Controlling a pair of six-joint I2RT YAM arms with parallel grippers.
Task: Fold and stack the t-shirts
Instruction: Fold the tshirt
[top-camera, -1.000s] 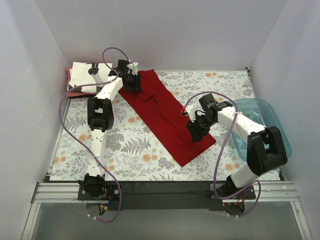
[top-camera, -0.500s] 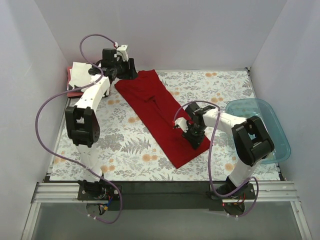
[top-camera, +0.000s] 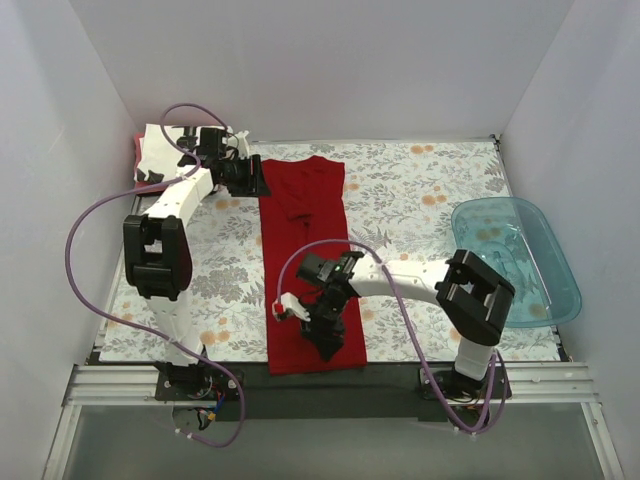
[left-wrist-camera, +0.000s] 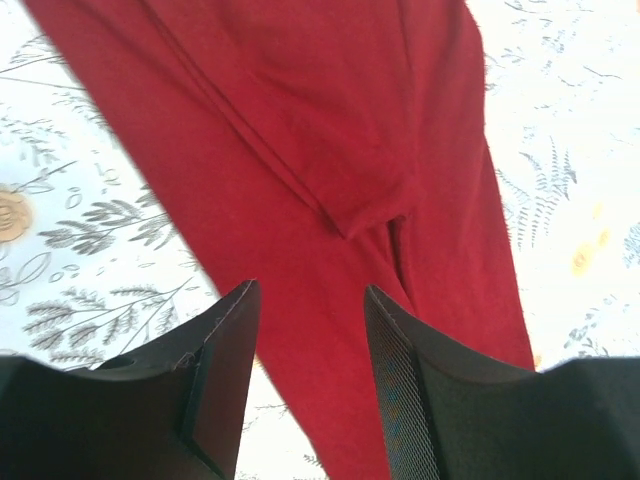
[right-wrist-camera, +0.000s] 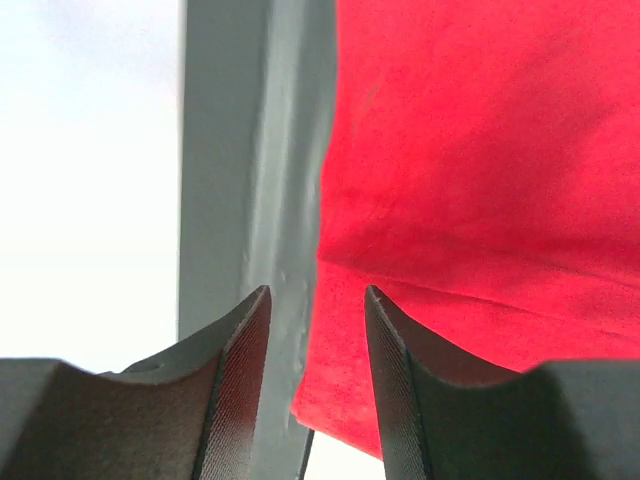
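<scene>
Dark red cloth t-shirt (top-camera: 305, 260) laid as a strip, far edge to near edge | left gripper (left-wrist-camera: 308, 290), right gripper (right-wrist-camera: 316, 292) parted, nothing clamped | lengthwise fold looks done | next, probably: near end pinched, folded over

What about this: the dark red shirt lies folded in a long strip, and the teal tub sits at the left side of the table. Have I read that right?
Not quite. The dark red shirt does lie folded in a long strip, but the teal tub sits at the right side of the table, not the left. The top external view shows it.
</scene>
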